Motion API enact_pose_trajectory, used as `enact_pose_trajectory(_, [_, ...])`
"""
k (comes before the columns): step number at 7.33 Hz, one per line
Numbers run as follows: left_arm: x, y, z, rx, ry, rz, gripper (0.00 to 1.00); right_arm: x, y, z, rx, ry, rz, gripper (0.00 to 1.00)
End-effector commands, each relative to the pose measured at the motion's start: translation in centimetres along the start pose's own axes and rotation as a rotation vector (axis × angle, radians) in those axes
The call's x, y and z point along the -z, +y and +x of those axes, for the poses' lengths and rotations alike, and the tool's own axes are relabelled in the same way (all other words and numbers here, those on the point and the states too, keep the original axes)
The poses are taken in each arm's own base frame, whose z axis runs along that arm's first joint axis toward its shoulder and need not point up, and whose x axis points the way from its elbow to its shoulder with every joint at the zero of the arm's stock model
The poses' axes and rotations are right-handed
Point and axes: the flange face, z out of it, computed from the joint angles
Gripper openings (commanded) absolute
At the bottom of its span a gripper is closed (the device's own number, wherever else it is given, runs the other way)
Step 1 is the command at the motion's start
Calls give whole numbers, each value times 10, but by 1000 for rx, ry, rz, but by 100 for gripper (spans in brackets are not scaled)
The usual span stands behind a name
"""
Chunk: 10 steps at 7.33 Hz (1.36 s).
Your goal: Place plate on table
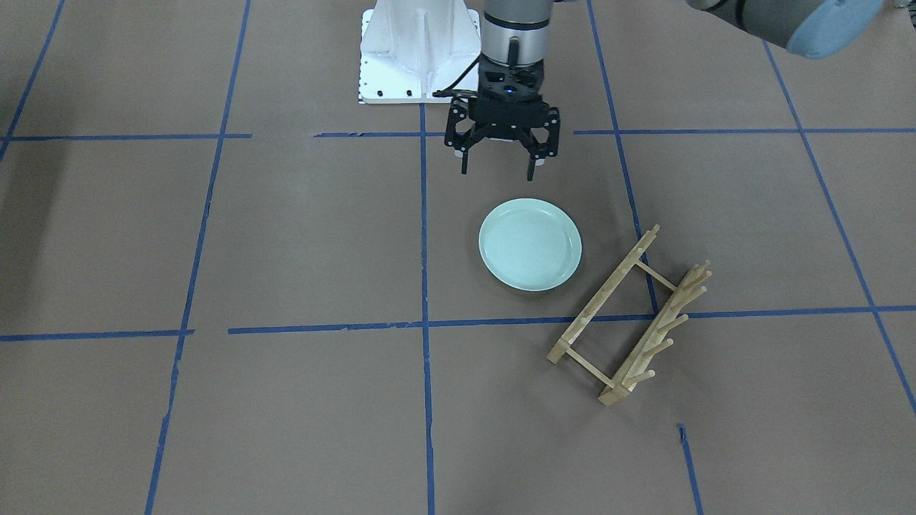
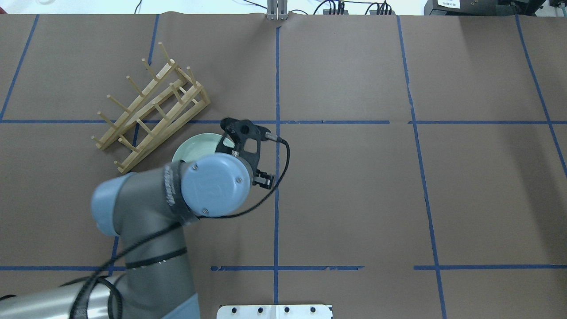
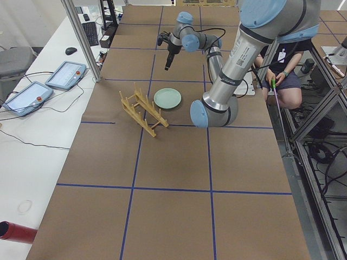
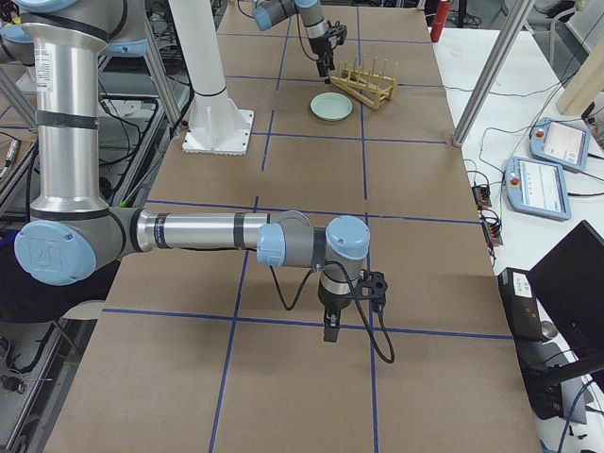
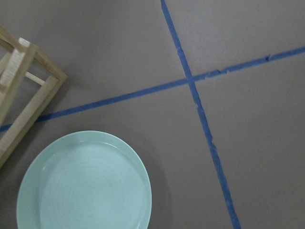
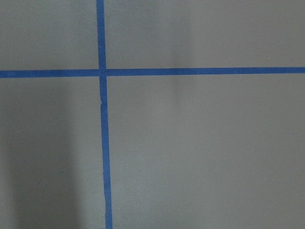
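Observation:
The pale mint-green plate point(image 1: 529, 244) lies flat on the brown table point(image 1: 286, 229), beside the rack. It also shows in the overhead view point(image 2: 195, 148), the left wrist view point(image 5: 83, 183) and both side views point(image 3: 167, 98) point(image 4: 332, 106). My left gripper point(image 1: 499, 172) is open and empty. It hangs above the table on the robot's side of the plate, clear of it, and partly covers the plate from overhead point(image 2: 248, 153). My right gripper point(image 4: 327, 332) shows only in the exterior right view, far from the plate; I cannot tell if it is open or shut.
A light wooden peg rack point(image 1: 630, 318) stands empty next to the plate, also seen from overhead point(image 2: 150, 108). The white robot base point(image 1: 418, 50) is behind the left gripper. The right wrist view shows only brown surface and blue tape point(image 6: 101, 143).

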Motion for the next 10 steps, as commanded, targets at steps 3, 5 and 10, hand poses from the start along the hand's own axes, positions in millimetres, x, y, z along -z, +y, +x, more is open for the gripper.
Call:
enact_pose_trajectory(3, [41, -72, -288, -143, -43, -139, 100, 0, 0, 0, 1, 0, 0, 100])
enact_pose_trajectory(5, [28, -45, -462, -212, -84, -212, 100, 0, 0, 0, -1, 0, 0, 100])
enact_pose_trajectory(10, [-8, 29, -708, -20, -50, -289, 100, 0, 0, 0, 1, 0, 0, 100])
